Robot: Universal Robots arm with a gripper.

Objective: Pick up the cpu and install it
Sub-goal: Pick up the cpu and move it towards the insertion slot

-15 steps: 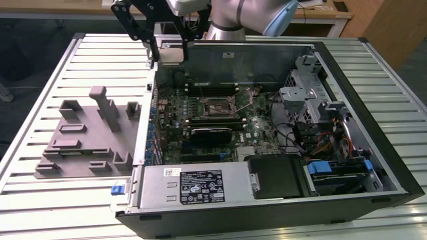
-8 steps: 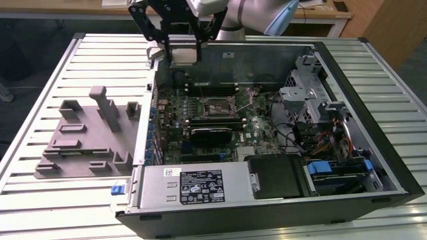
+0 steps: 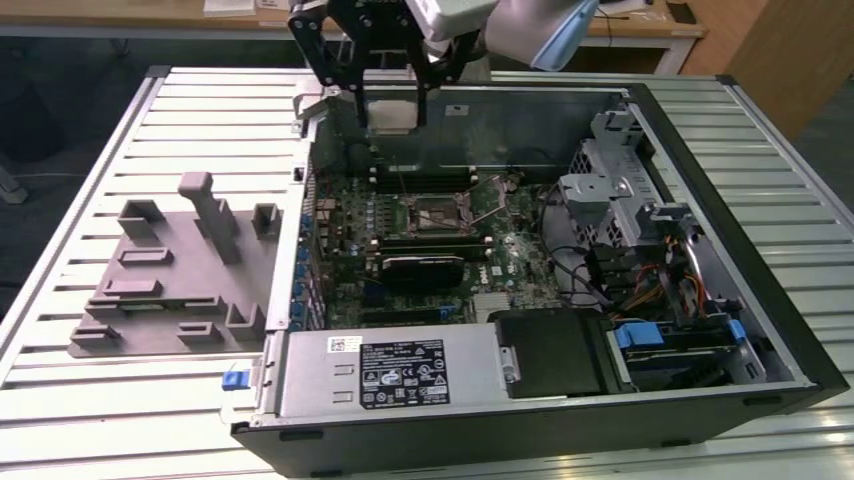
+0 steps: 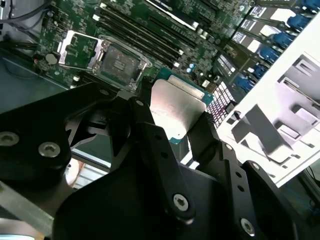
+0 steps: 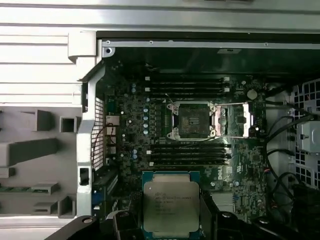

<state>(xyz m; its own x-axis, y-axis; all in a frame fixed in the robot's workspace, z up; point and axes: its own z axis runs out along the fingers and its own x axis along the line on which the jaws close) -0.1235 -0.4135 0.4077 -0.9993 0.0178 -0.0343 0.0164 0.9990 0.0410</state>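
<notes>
The cpu is a flat square chip with a pale silvery top, held between my black fingers. My gripper is shut on it and hangs above the open computer case, up over the motherboard. In the second wrist view the cpu sits between the two fingers, tilted. The open socket with its metal frame folded aside lies on the green motherboard, some way off from the chip. In the exterior view the socket is farther from the camera than the gripper.
A grey fixture block lies on the slatted table at the exterior view's left. Inside the case are a power supply, a drive cage, cables and memory slots. The case wall stands beside the board.
</notes>
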